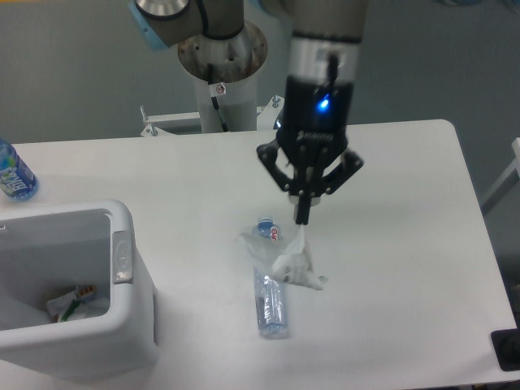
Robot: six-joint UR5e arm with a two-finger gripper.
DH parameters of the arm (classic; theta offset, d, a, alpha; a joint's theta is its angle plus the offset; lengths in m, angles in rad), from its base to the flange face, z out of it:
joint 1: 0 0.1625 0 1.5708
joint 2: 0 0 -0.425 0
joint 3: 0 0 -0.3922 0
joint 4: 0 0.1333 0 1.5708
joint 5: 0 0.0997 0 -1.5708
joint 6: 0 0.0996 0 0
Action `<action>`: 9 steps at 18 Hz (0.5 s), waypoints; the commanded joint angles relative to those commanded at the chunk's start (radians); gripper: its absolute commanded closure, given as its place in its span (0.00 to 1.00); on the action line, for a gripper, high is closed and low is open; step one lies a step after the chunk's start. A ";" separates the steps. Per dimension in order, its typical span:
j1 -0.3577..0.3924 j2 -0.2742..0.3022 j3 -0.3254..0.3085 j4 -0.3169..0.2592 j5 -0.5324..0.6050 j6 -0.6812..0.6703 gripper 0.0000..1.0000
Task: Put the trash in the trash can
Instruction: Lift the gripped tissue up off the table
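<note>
The crumpled white wrapper (pixel 297 266) hangs from my gripper (pixel 302 218), whose fingers are shut on its top corner; the wrapper's lower part is well above the table. The long clear bottle (pixel 269 286) with blue cap and pink-lettered label lies flat on the table below the wrapper, to its left, cap pointing away from the camera. The white trash can (pixel 122 309) stands at the front left, well left of my gripper, with a small grey tab on its right wall.
A bottle with a blue label (pixel 15 175) stands at the far left edge of the table. Some rubbish (pixel 73 302) lies inside the trash can. The arm's base column (pixel 221 73) rises behind the table. A dark object (pixel 508 349) sits at the front right corner.
</note>
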 joint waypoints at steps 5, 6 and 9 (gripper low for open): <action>-0.009 0.017 -0.006 -0.002 -0.041 -0.043 1.00; -0.014 0.021 -0.006 -0.002 -0.057 -0.069 1.00; -0.047 0.040 -0.012 0.000 -0.074 -0.110 1.00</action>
